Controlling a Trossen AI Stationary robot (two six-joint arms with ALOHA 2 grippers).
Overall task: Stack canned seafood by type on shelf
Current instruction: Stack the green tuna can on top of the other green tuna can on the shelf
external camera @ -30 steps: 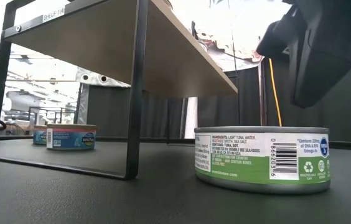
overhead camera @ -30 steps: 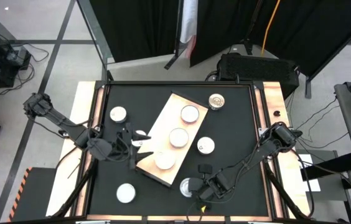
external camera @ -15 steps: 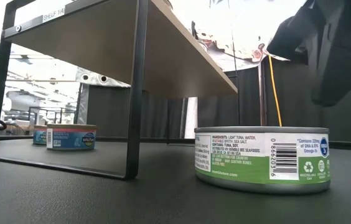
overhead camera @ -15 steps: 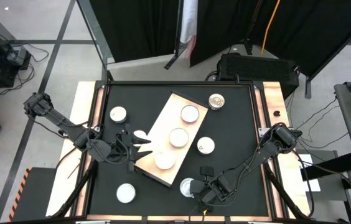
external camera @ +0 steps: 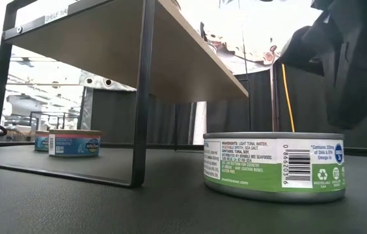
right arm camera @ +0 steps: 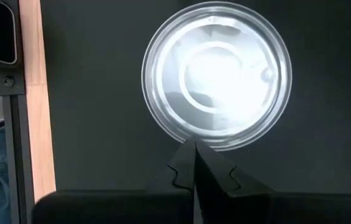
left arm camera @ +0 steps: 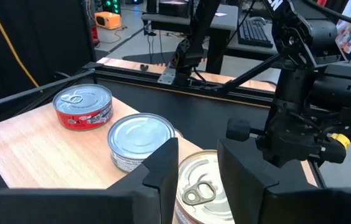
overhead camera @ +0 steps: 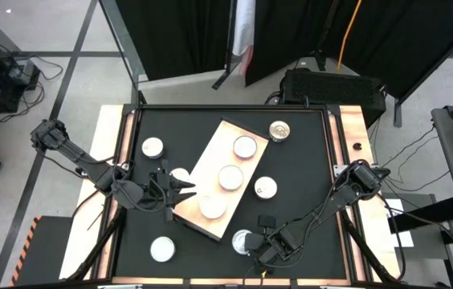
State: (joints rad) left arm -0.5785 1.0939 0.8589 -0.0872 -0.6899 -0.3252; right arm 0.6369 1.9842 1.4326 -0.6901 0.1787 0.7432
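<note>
The pale wooden shelf [overhead camera: 202, 181] stands slantwise in mid-table on black legs [external camera: 141, 97]. Three tins rest in a row on its top: a red-labelled one [left arm camera: 82, 106], a silver one [left arm camera: 137, 138] and a pull-tab one [left arm camera: 197, 186]. My left gripper [overhead camera: 186, 189] hovers level at the shelf's near-left end, open. Its fingers stand short of the pull-tab tin with nothing between them. My right gripper [right arm camera: 194, 155] is shut and points down at the rim of a green-labelled tin [external camera: 274, 166] on the table. A golden-topped tin [overhead camera: 279, 129] sits by the shelf's far end. My right gripper's shut fingertips [right arm camera: 191, 152] stand at the edge of the green-labelled tin's lid [right arm camera: 216, 134], coming from above. I cannot tell whether they touch it. The tin stands flat on the table.
More tins stand on the black tabletop: at far left [overhead camera: 153, 148], near left [overhead camera: 162, 249], right of the shelf [overhead camera: 266, 188], and one half under my left gripper [overhead camera: 180, 174]. Wooden side rails [overhead camera: 347, 136] border the table.
My left gripper's fingers have drawn closer together while the hand stayed at the shelf's near-left end. The tins have not moved.
</note>
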